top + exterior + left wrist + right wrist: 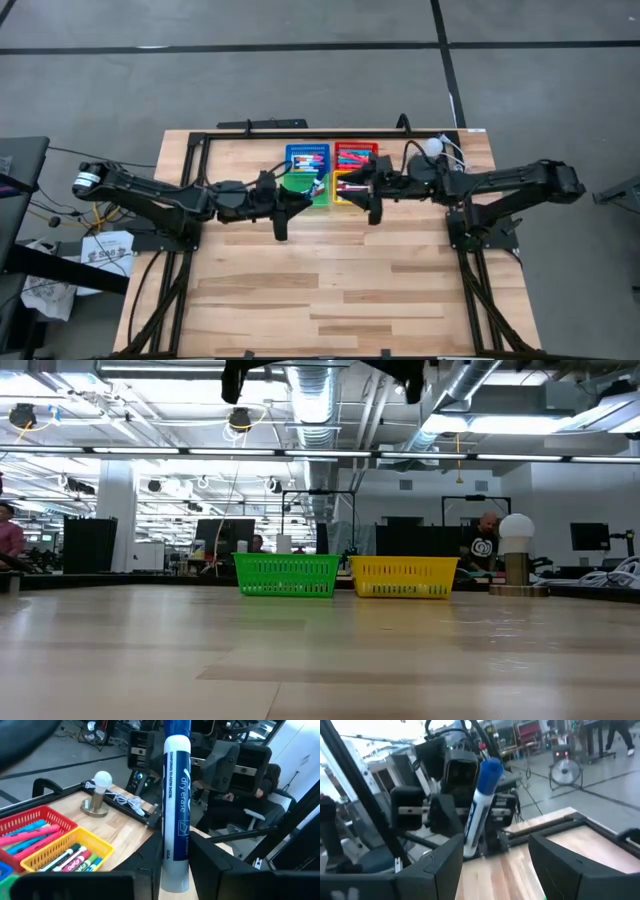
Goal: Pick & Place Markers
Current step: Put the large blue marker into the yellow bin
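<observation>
The blue-capped marker (175, 810) is a smooth, round white barrel printed with blue "dry erase" lettering. It stands upright in the middle of the left wrist view, its lower end clamped between the blocky dark fingers of the left gripper (175, 872). In the right wrist view the same marker (479, 812) leans slightly just left of centre, its glossy blue cap uppermost.

In the high view the left gripper (281, 222) sits left of centre over the pale, planked wooden table (330, 290), beside four square mesh plastic baskets in the upper middle of the frame: blue basket (307, 158), green basket (298, 186), red basket (356, 153) and yellow basket (347, 189). The other markers (30, 834) lie in these. Pink and blue sticks fill the red one at the left wrist view's lower left, and white barrels with red and green caps (75, 857) lie in the yellow one.

Right of the baskets in the high view, the right gripper (373, 207) faces the left one. Its two flat dark fingers (445, 865) are spread apart with nothing between them.

A matt white ball on a round metal base (100, 795) stands at the table's far edge.
</observation>
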Available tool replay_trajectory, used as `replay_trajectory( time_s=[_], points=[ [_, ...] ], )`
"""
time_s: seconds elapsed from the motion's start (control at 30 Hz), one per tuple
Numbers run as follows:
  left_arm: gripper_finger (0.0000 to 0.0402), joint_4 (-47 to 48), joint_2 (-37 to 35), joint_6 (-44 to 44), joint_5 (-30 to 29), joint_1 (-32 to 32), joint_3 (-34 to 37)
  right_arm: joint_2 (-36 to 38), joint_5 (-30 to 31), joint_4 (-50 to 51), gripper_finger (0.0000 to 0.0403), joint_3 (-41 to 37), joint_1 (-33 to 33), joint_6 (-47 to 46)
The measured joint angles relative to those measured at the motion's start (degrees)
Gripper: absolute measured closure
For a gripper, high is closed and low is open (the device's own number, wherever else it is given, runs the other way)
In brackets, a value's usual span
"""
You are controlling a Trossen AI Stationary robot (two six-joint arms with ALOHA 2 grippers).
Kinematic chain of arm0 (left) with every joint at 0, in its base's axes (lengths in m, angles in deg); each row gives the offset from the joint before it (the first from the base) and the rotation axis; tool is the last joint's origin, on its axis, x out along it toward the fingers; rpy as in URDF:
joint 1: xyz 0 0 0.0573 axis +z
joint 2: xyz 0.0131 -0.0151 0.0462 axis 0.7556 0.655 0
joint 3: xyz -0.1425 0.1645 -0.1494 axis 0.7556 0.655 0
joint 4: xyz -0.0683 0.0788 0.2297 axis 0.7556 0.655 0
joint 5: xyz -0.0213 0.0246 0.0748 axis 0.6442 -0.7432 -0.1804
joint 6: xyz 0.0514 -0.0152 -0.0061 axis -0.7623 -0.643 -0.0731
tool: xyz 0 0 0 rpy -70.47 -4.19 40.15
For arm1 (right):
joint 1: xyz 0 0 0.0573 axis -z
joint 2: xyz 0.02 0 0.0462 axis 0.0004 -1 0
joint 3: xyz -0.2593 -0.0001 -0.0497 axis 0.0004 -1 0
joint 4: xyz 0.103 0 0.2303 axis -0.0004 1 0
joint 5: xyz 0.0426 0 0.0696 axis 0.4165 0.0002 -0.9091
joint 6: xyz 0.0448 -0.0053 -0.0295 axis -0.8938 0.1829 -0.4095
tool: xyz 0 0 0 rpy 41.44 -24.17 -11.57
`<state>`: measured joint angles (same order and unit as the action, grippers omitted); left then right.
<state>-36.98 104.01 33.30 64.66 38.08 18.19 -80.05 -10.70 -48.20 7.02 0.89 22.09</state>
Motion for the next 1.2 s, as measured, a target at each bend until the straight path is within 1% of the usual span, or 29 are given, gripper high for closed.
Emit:
replay_trajectory(
  time_s=[0.1,0.3,0.43,0.67,0.8,0.87,1.03,1.2],
  points=[
    [0.0322,-0.1,0.5,0.0,-0.2,0.0,0.0,-3.5,0.0,-5.5,0.0186,0.0,0.4,0.0],
    [0.0321,-0.8,0.7,0.0,-0.3,0.0,0.0,-9.0,0.0,-11.5,0.0186,0.1,1.2,-0.5],
    [0.0321,-0.9,0.7,0.0,-0.4,0.0,0.0,-11.7,-0.4,-12.1,0.0186,2.6,1.6,-0.5],
    [0.0321,-1.3,0.7,-0.4,-0.4,0.2,0.0,-14.4,-4.6,-12.1,0.0186,6.7,2.8,0.1],
    [0.0321,-0.8,0.8,-0.4,-0.3,0.2,0.0,-13.8,-6.8,-9.5,0.0186,6.9,4.0,0.0],
    [0.0321,-0.9,0.8,-0.4,-0.4,0.2,0.0,-12.5,-8.5,-5.7,0.0186,6.8,4.7,0.0],
    [0.0321,-0.8,0.8,-0.4,-1.3,0.2,0.0,-9.3,-11.2,-0.6,0.0186,6.8,5.6,0.0],
    [0.0321,-0.9,0.8,-0.4,-1.4,0.2,0.0,-7.9,-11.5,-1.8,0.0186,6.8,5.6,0.1]
  ],
)
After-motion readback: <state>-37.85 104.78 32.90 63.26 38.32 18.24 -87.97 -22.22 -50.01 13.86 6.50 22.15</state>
